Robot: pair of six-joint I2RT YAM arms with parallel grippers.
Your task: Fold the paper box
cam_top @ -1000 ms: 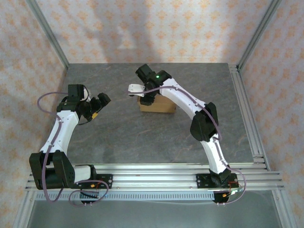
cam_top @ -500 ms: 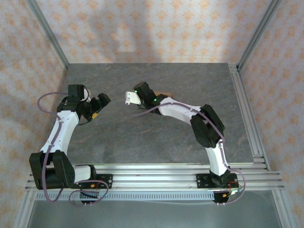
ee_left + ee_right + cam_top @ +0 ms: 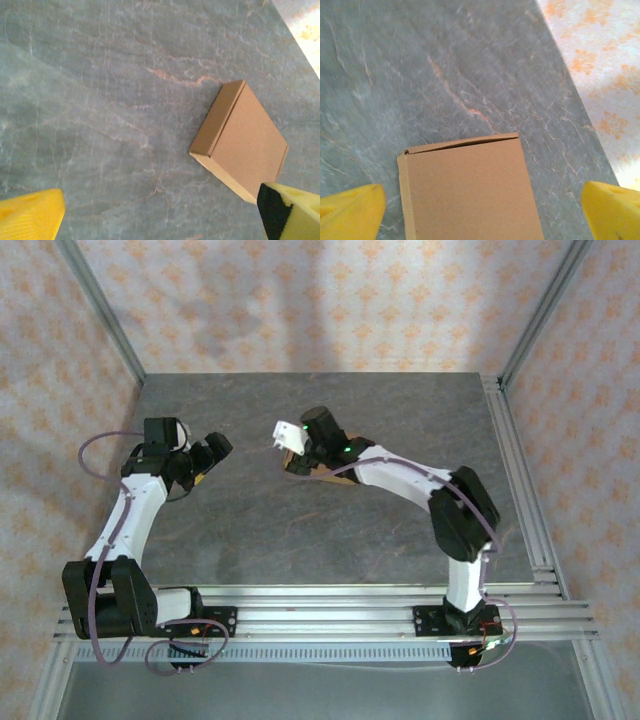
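The paper box (image 3: 470, 195) is a shallow, closed brown cardboard box lying flat on the grey table, with a thin gap along its far lid edge. My right gripper (image 3: 482, 215) hovers open above it, yellow fingertips (image 3: 350, 212) spread wide to either side and touching nothing. From above, the right gripper (image 3: 292, 448) and forearm cover most of the box (image 3: 326, 476). My left gripper (image 3: 217, 449) stays to the left, apart from the box. It is open and empty (image 3: 162, 220), and the box (image 3: 242, 142) lies ahead on its right.
The grey stone-patterned table (image 3: 260, 530) is walled by patterned panels at the back and sides. Aluminium rails (image 3: 525, 490) run along the right edge and the near edge by the arm bases.
My right gripper has opened wide, and the right arm has swung so its forearm now lies over the box. The left arm has not moved.
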